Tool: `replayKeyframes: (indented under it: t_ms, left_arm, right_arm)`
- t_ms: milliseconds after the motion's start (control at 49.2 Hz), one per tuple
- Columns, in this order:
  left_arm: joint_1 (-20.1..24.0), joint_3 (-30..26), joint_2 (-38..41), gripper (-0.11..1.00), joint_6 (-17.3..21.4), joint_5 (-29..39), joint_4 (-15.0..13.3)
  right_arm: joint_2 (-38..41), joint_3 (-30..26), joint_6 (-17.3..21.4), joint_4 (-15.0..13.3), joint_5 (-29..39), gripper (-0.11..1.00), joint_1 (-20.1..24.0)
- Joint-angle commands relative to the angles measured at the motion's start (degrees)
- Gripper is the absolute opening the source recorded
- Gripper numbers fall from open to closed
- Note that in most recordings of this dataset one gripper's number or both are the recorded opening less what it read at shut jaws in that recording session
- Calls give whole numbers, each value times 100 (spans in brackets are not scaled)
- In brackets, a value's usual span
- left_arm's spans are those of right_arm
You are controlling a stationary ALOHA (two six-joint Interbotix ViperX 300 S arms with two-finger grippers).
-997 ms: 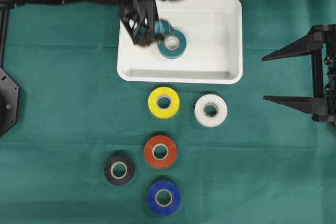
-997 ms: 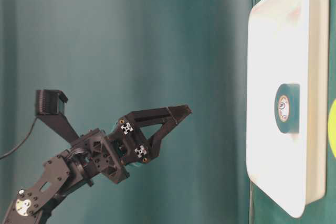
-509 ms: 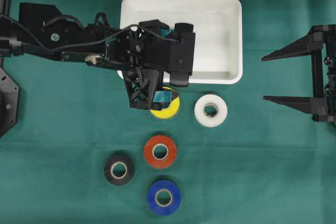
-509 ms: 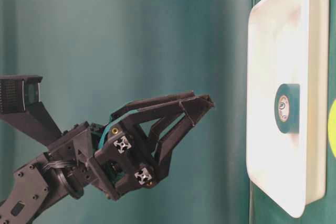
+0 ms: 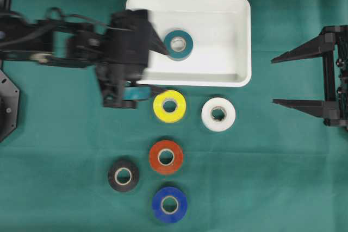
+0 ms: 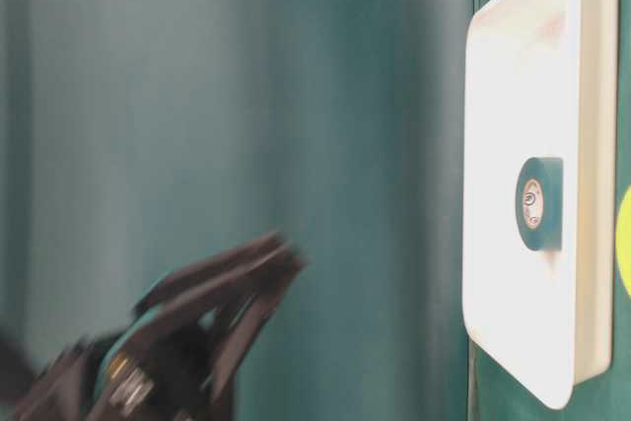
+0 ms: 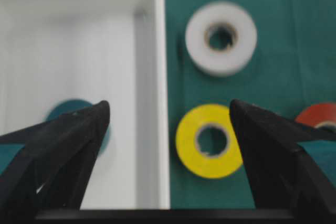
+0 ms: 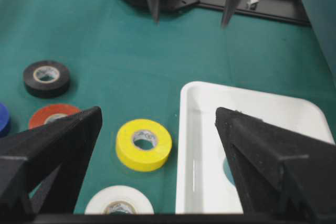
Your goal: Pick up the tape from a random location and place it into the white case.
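Note:
A teal tape [image 5: 178, 44] lies flat inside the white case [image 5: 217, 63], with no gripper touching it. The table-level view shows the same tape [image 6: 539, 203] in the case [image 6: 503, 96]. My left gripper [image 5: 154, 73] hovers blurred over the case's front left edge. It is open and empty. In its wrist view the jaws [image 7: 168, 104] straddle the case rim [image 7: 157, 77], with the teal tape [image 7: 65, 109] partly hidden behind the left finger. My right gripper [image 5: 274, 80] stands open and empty at the right, apart from everything.
On the green cloth in front of the case lie a yellow roll [image 5: 169, 106], a white roll [image 5: 218, 114], a red roll [image 5: 166, 156], a black roll [image 5: 123, 175] and a blue roll [image 5: 169, 204]. The left arm [image 5: 49, 47] stretches in from the left edge.
The left gripper has swung away from the teal tape, out over the case's front edge and then leftwards, open all the time. The tape stays in the case. The right arm is still.

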Motion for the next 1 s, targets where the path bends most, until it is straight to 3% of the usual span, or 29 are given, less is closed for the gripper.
replayKeyframes:
  t_ms: [0, 692, 976]
  left_arm:
    - [18, 229, -545, 96, 0, -264, -9]
    - [9, 1960, -3516, 96, -26, -448, -53]
    - [18, 2848, -4333, 96, -422, -510, -53]
  right_arm:
    - [18, -149, 0, 0, -26, 91, 0]
    - [18, -132, 0, 9, -9, 91, 0]
    - [26, -97, 0, 9, 44, 91, 0]
